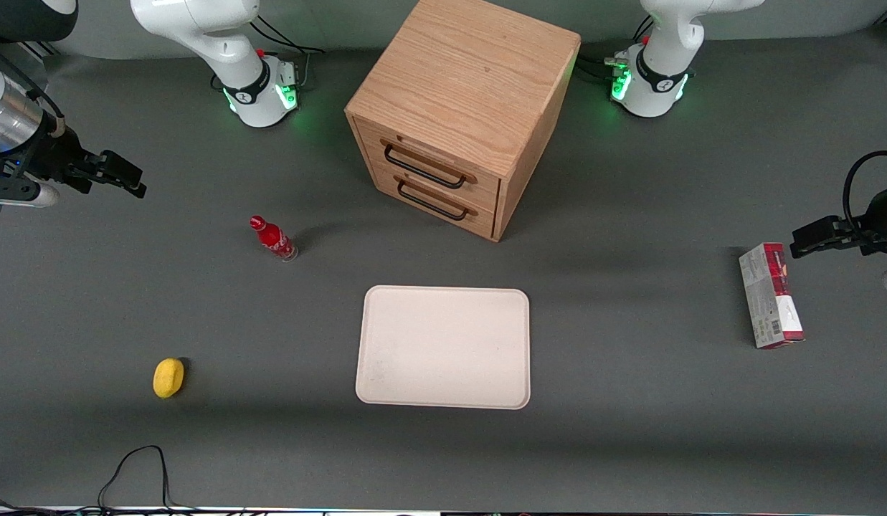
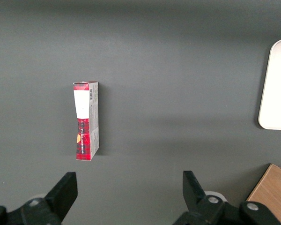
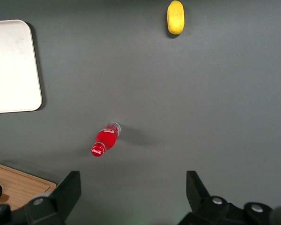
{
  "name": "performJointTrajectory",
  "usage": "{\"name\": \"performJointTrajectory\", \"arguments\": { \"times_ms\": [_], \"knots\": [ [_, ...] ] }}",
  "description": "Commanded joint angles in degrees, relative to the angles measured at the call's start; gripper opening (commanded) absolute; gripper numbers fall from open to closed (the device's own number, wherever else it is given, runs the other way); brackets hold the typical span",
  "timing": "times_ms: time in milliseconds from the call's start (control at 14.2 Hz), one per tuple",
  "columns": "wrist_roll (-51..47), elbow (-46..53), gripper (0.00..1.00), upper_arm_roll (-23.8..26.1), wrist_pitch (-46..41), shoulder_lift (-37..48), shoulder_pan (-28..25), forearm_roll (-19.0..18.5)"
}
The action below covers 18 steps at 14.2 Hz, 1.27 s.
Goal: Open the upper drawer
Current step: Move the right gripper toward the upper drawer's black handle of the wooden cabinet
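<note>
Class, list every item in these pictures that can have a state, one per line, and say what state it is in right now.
upper drawer: shut, handle untouched.
lower drawer: shut.
gripper: open, holding nothing, up over the working arm's end of the table, well away from the cabinet.
red bottle: upright, capped.
tray: lying flat, nothing on it.
red box: lying flat on the table.
yellow object: resting on the table.

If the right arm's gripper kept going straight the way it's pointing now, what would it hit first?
The gripper, open, points down at bare table; it would probably meet that first. The red bottle stands just off its line.
</note>
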State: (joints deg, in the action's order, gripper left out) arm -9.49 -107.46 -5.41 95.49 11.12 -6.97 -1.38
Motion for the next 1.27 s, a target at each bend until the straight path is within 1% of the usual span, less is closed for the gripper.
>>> {"name": "performJointTrajectory", "arguments": {
  "times_ms": [0, 70, 211, 352, 423, 493, 563, 775, 915, 986, 1056, 1197],
  "knots": [
    [-1.68, 2.34, 1.0, -0.04, -1.53, -1.27, -0.33, -0.38],
    [-1.68, 2.69, 1.0, -0.04, -1.36, -1.45, -0.33, -0.29],
    [-0.89, 6.02, 1.0, 0.14, -1.35, -4.6, -0.59, 0.4],
    [-0.71, 10.5, 1.0, 1.62, -1.53, -7.76, -2.08, 3.9],
    [-0.62, 11.65, 1.0, 4.5, -1.53, -8.65, -2.0, 5.32],
    [-0.45, 12.1, 1.0, 7.32, -1.27, -9.09, -2.0, 5.77],
    [-0.45, 13.15, 1.0, 10.13, -1.18, -10.23, -2.0, 5.77],
    [-0.53, 16.84, 1.0, 21.02, -1.44, -12.7, -2.0, 5.07],
    [-0.45, 19.3, 1.0, 26.48, -1.53, -14.36, -2.0, 5.07],
    [-0.27, 19.83, 1.0, 30.16, -1.62, -14.63, -2.0, 4.98],
    [2.69, 19.92, 1.0, 31.76, -1.62, -15.07, -2.0, 5.24],
    [15.13, 20.1, 1.0, 33.35, -3.19, -16.39, -2.0, 5.94]
  ]
}}
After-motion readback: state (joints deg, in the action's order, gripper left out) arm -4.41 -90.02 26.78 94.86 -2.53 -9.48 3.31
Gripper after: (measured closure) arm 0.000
